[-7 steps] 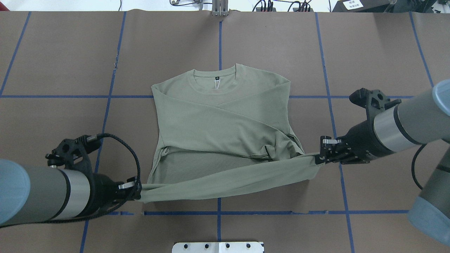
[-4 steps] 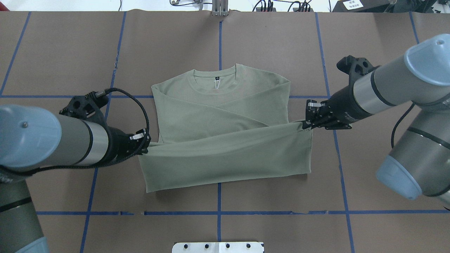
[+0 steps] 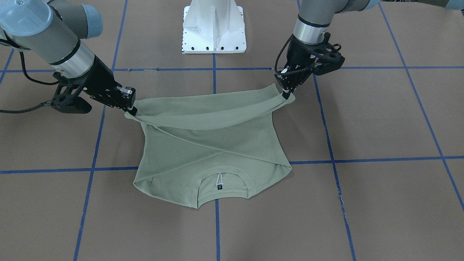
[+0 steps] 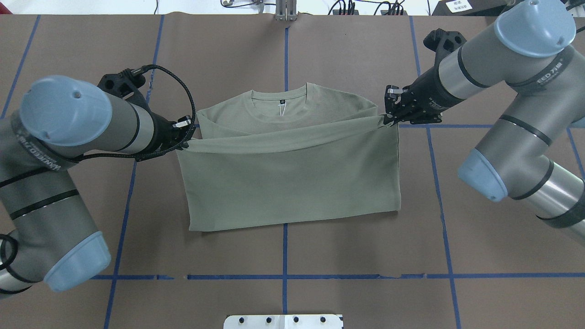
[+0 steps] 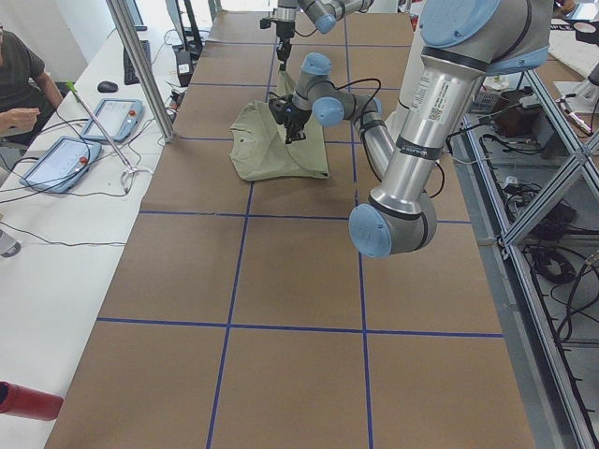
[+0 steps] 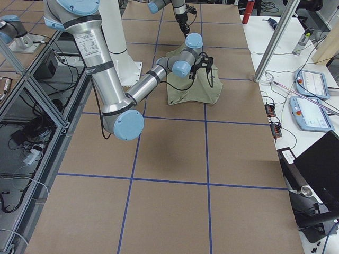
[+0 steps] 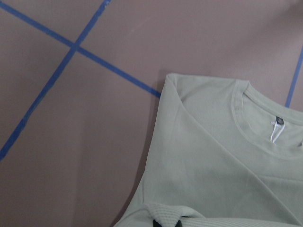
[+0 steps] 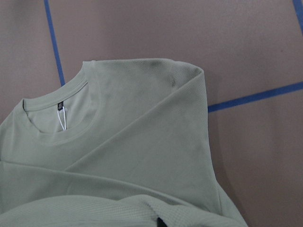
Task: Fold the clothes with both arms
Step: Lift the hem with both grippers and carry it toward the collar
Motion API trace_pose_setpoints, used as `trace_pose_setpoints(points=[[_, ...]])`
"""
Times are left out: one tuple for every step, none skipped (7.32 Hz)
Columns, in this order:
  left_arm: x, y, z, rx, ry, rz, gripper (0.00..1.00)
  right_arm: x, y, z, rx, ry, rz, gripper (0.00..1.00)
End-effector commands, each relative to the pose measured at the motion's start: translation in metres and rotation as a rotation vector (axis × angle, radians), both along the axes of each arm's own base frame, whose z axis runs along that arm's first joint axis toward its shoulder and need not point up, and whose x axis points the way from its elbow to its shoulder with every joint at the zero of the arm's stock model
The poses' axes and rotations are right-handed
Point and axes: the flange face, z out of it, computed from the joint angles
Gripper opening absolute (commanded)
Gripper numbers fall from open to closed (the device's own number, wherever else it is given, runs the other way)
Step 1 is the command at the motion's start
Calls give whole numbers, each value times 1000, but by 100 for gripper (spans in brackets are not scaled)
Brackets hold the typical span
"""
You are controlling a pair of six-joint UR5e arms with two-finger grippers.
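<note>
Both the left gripper (image 4: 190,139) and right gripper (image 4: 386,119) pinch raised hem corners of the shirt (image 4: 288,183).

Brown table sheet (image 4: 347,55) ruled into squares by blue tape lines (image 4: 365,276); white pedestal (image 3: 214,25) at the robot's edge. White side bench (image 5: 56,243) carrying two pendants (image 5: 114,119), a mouse (image 5: 109,86), cables (image 5: 56,241) and a red cylinder (image 5: 28,400); a person (image 5: 17,79) beside it. A metal post (image 5: 140,65) stands at the bench edge.

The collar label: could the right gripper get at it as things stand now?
Probably not at once. The right gripper is shut on a raised hem corner of the shirt, the left gripper on the other. The label itself lies uncovered, with nothing between.
</note>
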Motion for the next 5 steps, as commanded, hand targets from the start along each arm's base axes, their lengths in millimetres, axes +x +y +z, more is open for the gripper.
trace_pose_setpoints(points=[[18,-30,27,3,-5,-20,0,-13,-47,21,-5,55,-2,0],[20,-41,37,5,-3,-33,0,-17,-60,22,-15,63,7,0],[18,-54,45,11,4,-52,0,-23,-72,25,-31,75,10,0],[25,-67,54,14,9,-61,0,-26,-77,29,-36,84,14,0],[31,-76,54,10,4,-66,0,-28,-79,30,-35,91,19,0]])
